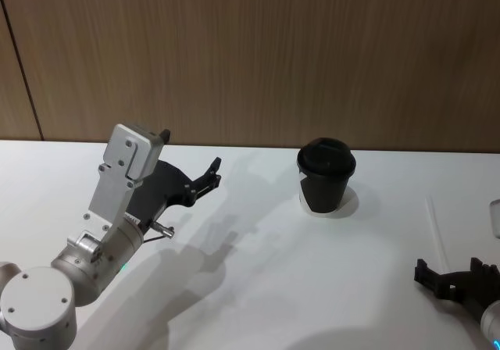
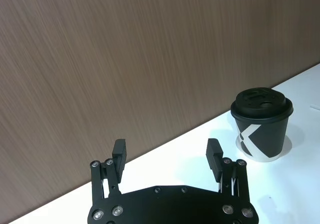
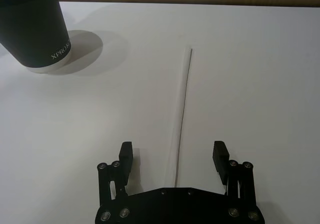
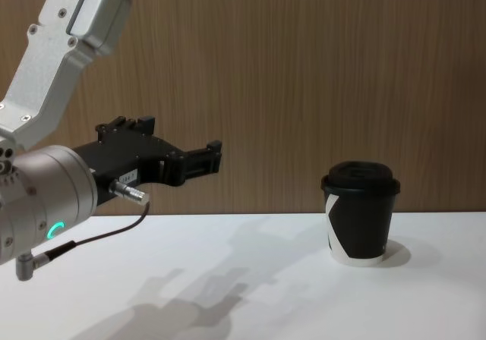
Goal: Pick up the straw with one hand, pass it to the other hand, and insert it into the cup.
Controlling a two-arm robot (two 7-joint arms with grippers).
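The straw (image 3: 184,104) lies flat on the white table, a thin white tube also faint in the head view (image 1: 435,229) right of the cup. My right gripper (image 3: 172,155) is open, its two fingers straddling the straw's near end without holding it; it sits at the table's front right (image 1: 451,272). The black lidded cup (image 1: 326,174) stands upright mid-table, also seen from the left wrist (image 2: 262,129), the right wrist (image 3: 35,29) and the chest (image 4: 361,215). My left gripper (image 1: 214,175) hangs open and empty in the air left of the cup (image 2: 166,154) (image 4: 205,158).
A wood-panelled wall (image 1: 312,53) rises behind the table's far edge. A pale object (image 1: 495,217) pokes in at the right edge, beyond the straw. Bare white tabletop (image 1: 258,272) stretches between the two arms.
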